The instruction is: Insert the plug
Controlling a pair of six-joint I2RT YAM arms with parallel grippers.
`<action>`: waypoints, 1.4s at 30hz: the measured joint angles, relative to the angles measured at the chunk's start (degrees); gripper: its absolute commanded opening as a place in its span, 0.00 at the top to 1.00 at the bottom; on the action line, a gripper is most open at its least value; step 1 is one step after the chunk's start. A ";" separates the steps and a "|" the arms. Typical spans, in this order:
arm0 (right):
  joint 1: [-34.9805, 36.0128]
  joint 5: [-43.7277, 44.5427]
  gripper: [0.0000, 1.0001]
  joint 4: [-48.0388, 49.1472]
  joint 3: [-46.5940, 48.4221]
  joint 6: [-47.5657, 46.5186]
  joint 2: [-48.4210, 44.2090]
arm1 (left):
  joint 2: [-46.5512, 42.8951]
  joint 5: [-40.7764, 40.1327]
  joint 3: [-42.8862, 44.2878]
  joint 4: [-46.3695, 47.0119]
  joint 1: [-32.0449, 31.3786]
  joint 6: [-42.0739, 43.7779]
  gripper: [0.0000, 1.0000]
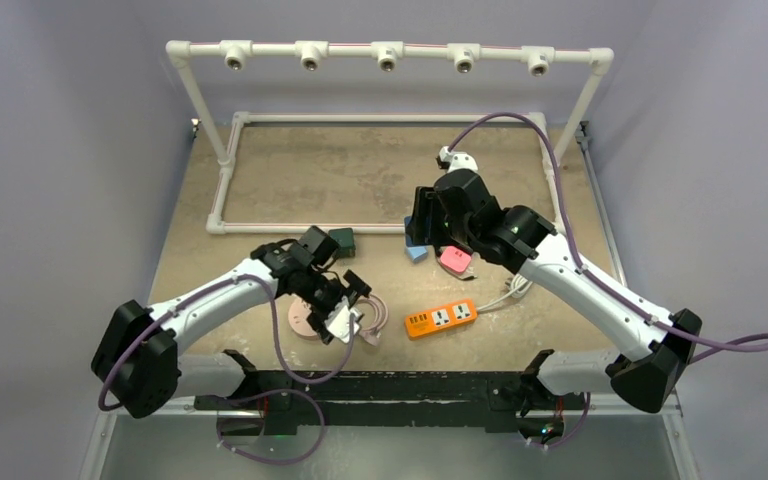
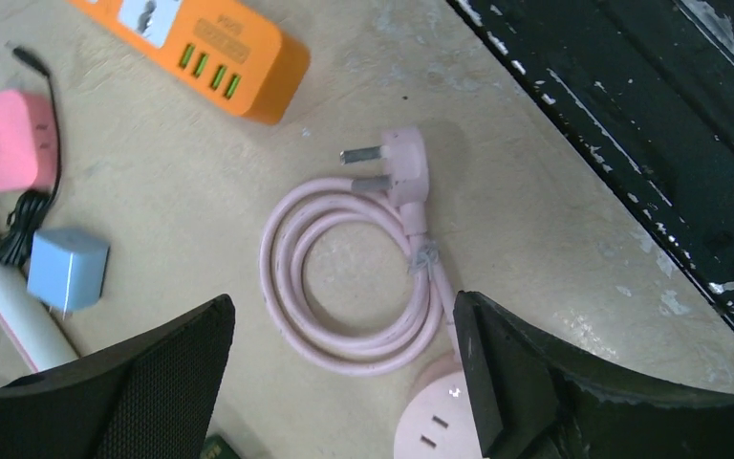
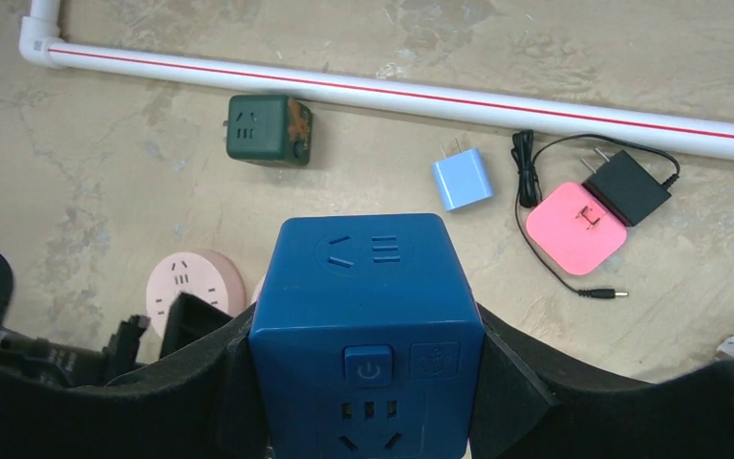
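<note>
**Inspector:** Progress on the insertion?

**Onlooker:** None that I can see. The pale pink three-pin plug (image 2: 403, 167) lies flat on the table just beside the USB end of the orange rectangular plastic power strip (image 2: 220, 57). Its pins are bare and its pink cable (image 2: 282, 287) is coiled. In my judgement, pickup, alignment and insertion all remain.

**Inspector:** End effectors?

**Onlooker:** The left gripper (image 2: 342, 320) hangs over the coil on the strip's USB side, jaws spread, gripping nothing. The right gripper (image 3: 368, 354) is clamped on a dark blue plastic cube socket (image 3: 368, 287), beyond the strip.

**Inspector:** Containers?

**Onlooker:** No box, tray or bin shows in any view.
</note>
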 measured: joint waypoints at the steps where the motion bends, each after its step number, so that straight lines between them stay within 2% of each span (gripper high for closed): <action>1: -0.17 0.15 1.00 -0.15 -0.04 0.09 0.00 | 0.70 -0.59 -0.31 0.55 -1.33 0.42 0.25; 4: -0.46 0.59 1.00 -0.37 -0.07 0.15 0.00 | 3.19 -1.86 -0.44 1.57 -4.72 0.90 0.40; 6: -0.59 1.14 1.00 -0.35 -0.07 0.15 -0.02 | 4.87 -2.64 -0.48 2.45 -6.69 1.01 0.57; 8: -0.68 1.51 0.94 -0.37 -0.09 0.17 -0.11 | 5.66 -3.13 -0.92 3.52 -8.00 0.52 0.72; 9: -0.72 1.55 0.93 -0.35 -0.09 0.15 -0.22 | 5.88 -3.48 -1.42 4.31 -8.79 0.02 0.75; 21: -1.09 1.51 0.93 -0.26 -0.15 0.02 -0.28 | 8.70 -7.96 -5.11 11.50 -11.30 -9.03 0.70; 26: -1.09 1.49 0.93 -0.24 -0.15 -0.55 -0.24 | 11.30 -10.88 -4.72 14.19 -12.11 -13.55 0.78; 32: -1.38 1.46 0.92 -0.22 -0.15 -1.31 -0.17 | 17.64 -15.15 1.66 15.82 -13.14 -20.98 0.99; 36: -1.92 1.55 0.91 -0.74 0.44 -1.88 0.07 | 21.49 -18.27 5.64 19.69 -13.27 -28.46 1.00; 42: -3.28 1.55 0.91 -1.22 1.14 -2.54 0.20 | 26.43 -22.45 10.86 23.89 -13.27 -46.69 1.00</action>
